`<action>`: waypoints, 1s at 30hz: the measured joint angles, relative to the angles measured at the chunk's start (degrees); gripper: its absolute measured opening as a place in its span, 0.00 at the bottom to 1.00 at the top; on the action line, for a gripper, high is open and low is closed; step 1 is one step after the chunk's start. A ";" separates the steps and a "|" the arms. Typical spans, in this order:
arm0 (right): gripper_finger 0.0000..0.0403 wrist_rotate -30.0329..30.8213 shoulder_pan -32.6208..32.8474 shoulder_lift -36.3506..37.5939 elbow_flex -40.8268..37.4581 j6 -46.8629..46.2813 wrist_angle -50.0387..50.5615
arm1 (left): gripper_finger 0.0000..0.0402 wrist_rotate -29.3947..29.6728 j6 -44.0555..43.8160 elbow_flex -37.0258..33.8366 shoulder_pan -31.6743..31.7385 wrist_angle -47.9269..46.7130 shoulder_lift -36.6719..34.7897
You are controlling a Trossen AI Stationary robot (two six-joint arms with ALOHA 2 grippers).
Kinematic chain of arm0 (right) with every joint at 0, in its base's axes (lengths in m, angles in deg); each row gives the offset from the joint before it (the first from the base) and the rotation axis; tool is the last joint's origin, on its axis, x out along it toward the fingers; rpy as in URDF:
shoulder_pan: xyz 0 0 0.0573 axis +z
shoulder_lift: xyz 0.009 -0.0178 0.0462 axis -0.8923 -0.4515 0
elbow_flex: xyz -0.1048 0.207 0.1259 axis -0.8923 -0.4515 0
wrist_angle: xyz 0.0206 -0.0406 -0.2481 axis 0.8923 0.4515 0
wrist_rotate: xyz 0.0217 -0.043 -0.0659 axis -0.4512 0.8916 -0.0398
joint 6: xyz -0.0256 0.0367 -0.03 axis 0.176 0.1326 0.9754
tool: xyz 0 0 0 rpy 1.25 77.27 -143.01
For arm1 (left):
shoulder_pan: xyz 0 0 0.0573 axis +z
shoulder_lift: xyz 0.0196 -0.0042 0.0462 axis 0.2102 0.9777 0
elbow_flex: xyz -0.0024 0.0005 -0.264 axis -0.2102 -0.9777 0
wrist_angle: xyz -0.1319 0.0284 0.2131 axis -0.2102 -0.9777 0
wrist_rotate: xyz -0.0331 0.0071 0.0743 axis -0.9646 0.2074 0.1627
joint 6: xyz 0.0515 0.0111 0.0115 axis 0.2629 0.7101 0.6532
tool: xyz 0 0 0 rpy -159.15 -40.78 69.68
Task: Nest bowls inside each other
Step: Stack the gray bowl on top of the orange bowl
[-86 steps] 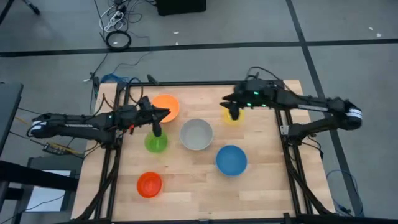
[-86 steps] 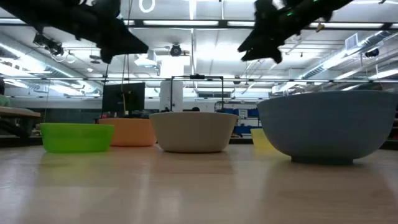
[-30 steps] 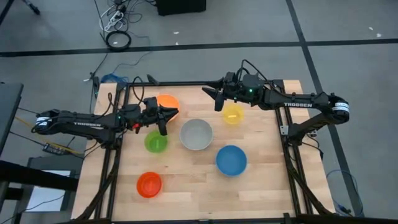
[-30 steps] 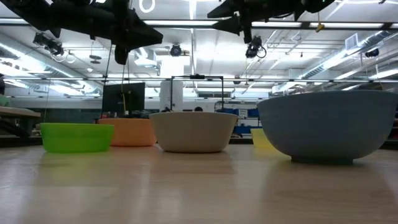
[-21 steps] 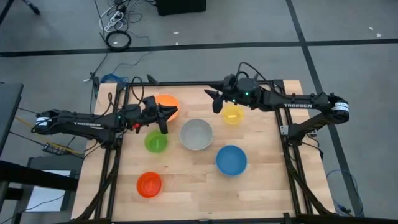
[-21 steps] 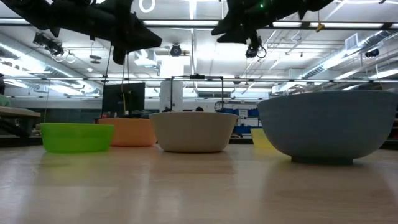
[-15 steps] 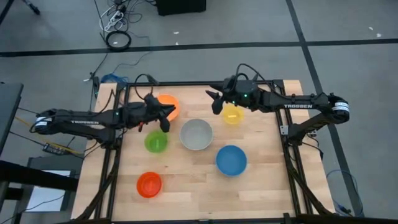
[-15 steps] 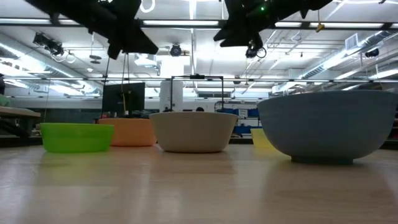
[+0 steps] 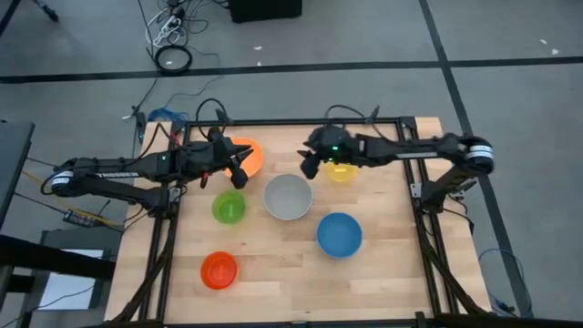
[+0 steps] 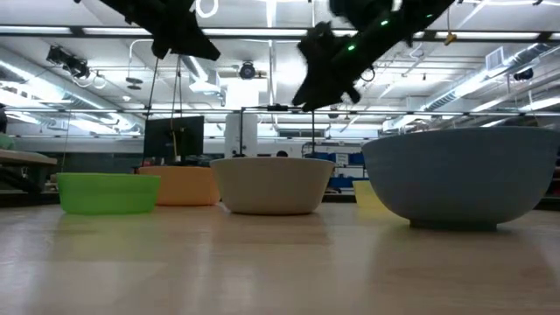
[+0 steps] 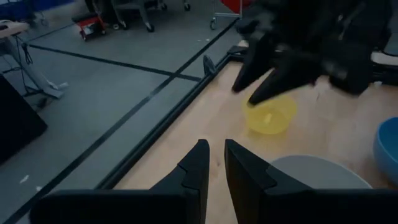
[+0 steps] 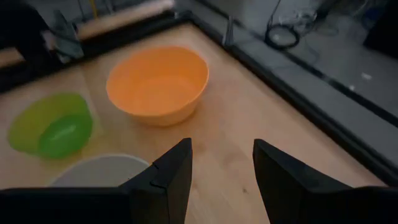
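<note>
**Right arm swings off the yellow bowl toward the centre**

Since a moment ago the right gripper (image 9: pixel 310 167) has left its place above the small round yellow plastic bowl (image 9: pixel 342 169) and moved inward over the wooden worktop (image 9: pixel 383 264), still on the move near the far rim of the pale grey round plastic bowl (image 9: pixel 288 197). The left gripper (image 9: pixel 239 172) has drawn back a little and hangs by the near edge of the wide orange plastic bowl (image 9: pixel 244 153), its fingers above that bowl.

Neither gripper carries anything. The right one's fingers stand well apart, with bare worktop visible between them in its wrist view; the left one's fingers sit close together with only a narrow slit between them, gripping nothing.

All six bowls rest separately and upright, none nested yet. The blue plastic bowl (image 9: pixel 339 233) sits toward the near right, and the small red-orange plastic bowl (image 9: pixel 219 270) at the near left, well apart from the others.

The right arm's wrist view looks straight at the orange bowl, which suggests that the arm is lining up on either that bowl or the grey one. Both arms hover high, probably to clear the rims while travelling.
</note>
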State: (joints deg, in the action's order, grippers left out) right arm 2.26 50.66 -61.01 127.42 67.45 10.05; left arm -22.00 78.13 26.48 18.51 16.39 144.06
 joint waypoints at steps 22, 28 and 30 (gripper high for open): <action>0.39 -5.43 0.08 -29.52 45.55 11.49 48.16 | 0.15 -0.78 -4.30 0.00 -0.07 -8.71 -1.70; 0.39 -7.18 0.08 -29.51 45.36 12.90 54.94 | 0.15 -0.93 -4.26 0.00 -0.07 -9.53 -3.80; 0.39 -7.41 0.08 -29.51 45.34 12.68 54.94 | 0.15 -0.96 -4.30 0.00 -0.07 -10.17 -4.29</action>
State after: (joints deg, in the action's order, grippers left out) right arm -5.15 50.73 -90.52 172.76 80.13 65.00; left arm -22.96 73.83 26.48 18.44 6.22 139.77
